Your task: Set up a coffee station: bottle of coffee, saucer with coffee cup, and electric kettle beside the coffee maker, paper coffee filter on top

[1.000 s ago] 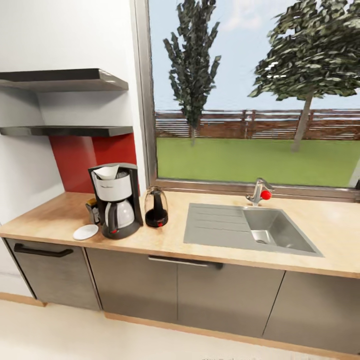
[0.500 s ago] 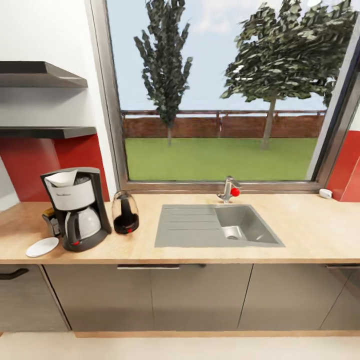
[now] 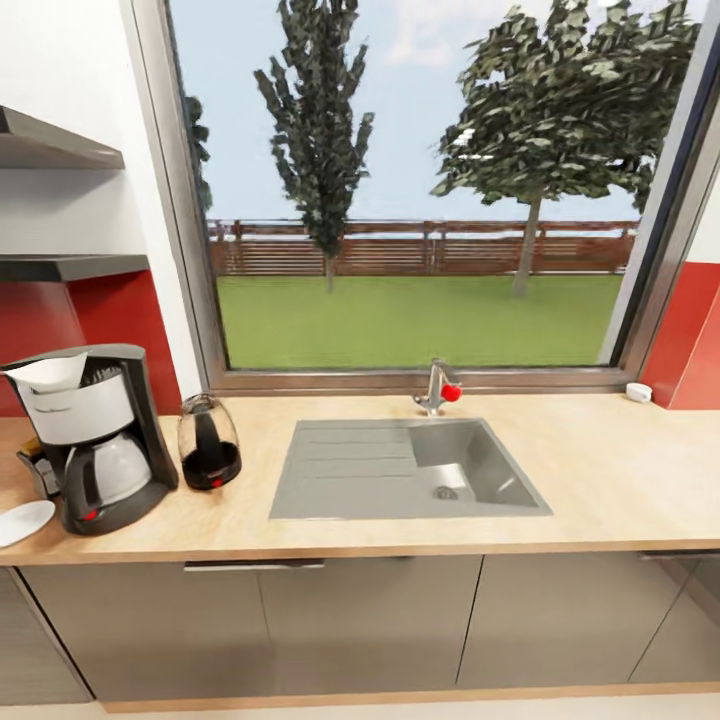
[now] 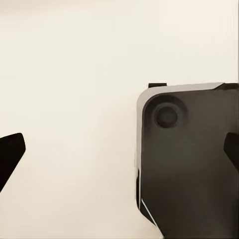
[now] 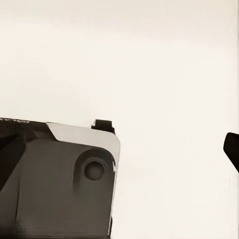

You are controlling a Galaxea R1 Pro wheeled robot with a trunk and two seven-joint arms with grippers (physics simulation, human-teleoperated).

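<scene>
— So what had changed over that last second?

— Only the camera: it had swung right, sliding the coffee maker (image 3: 88, 435), filter (image 3: 45, 371), kettle (image 3: 208, 441) and saucer (image 3: 22, 521) toward the counter's (image 3: 600, 470) left edge.

— And the tools?

— Both wrist views showed dark tips wide apart over floor, holding nothing. The cup was probably next.

A grey sink (image 3: 350, 470) with a red-knobbed tap (image 3: 437, 388) sits below the window (image 3: 420, 200).

Camera has panned right: coffee maker (image 3: 88, 432), electric kettle (image 3: 208, 441) and saucer (image 3: 20, 521) now sit nearer frame left; objects themselves unmoved.
</scene>
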